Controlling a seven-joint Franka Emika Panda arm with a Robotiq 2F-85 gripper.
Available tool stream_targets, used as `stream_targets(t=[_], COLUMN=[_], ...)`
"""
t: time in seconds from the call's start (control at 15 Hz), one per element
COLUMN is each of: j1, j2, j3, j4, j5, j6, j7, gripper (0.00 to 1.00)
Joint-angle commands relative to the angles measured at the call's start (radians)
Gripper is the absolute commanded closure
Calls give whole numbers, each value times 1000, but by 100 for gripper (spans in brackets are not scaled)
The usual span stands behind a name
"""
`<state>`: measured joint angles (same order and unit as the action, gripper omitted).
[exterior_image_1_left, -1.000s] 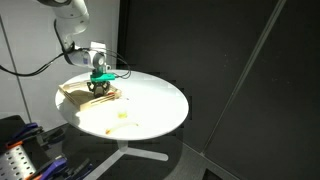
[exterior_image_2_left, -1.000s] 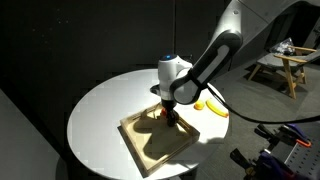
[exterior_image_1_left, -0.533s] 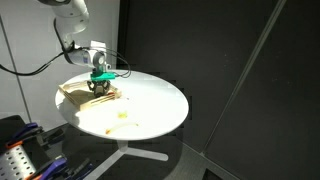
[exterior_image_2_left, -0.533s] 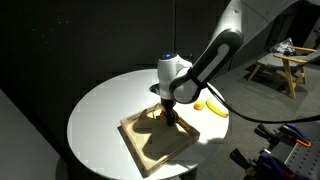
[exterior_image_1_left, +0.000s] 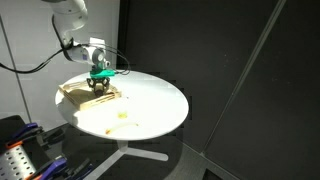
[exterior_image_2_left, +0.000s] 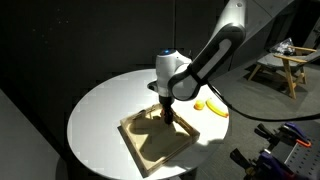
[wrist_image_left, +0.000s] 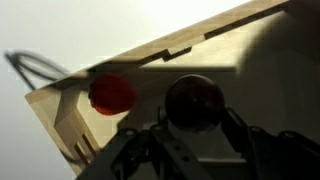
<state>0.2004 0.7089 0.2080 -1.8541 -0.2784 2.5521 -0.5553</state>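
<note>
My gripper (wrist_image_left: 194, 128) hangs over a shallow wooden tray (wrist_image_left: 58, 112) and is shut on a dark red ball (wrist_image_left: 194, 102), held in shadow between the two fingers. A second, brightly lit red ball (wrist_image_left: 111, 93) lies in the tray near its corner. In both exterior views the gripper (exterior_image_1_left: 98, 87) (exterior_image_2_left: 168, 113) points straight down into the tray (exterior_image_1_left: 72, 96) (exterior_image_2_left: 150, 146), close to one edge. The tray lies on a round white table (exterior_image_1_left: 155, 100) (exterior_image_2_left: 100, 120).
A yellow banana-like object (exterior_image_1_left: 122, 117) (exterior_image_2_left: 209, 105) lies on the table beside the tray. A cable runs from the wrist. A wooden chair (exterior_image_2_left: 285, 62) stands beyond the table. A rack (exterior_image_1_left: 15, 160) stands near the table's base.
The gripper and wrist have risen slightly over the tray; the dark ball stays between the fingers. Nothing else has moved.
</note>
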Motion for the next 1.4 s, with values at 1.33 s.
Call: stream_targets(t=[1.33], j1=[29], j2=[-323], j3=[-58], j4=[-160], j5=[47], j6=[-186], j7=[461], gripper=[68])
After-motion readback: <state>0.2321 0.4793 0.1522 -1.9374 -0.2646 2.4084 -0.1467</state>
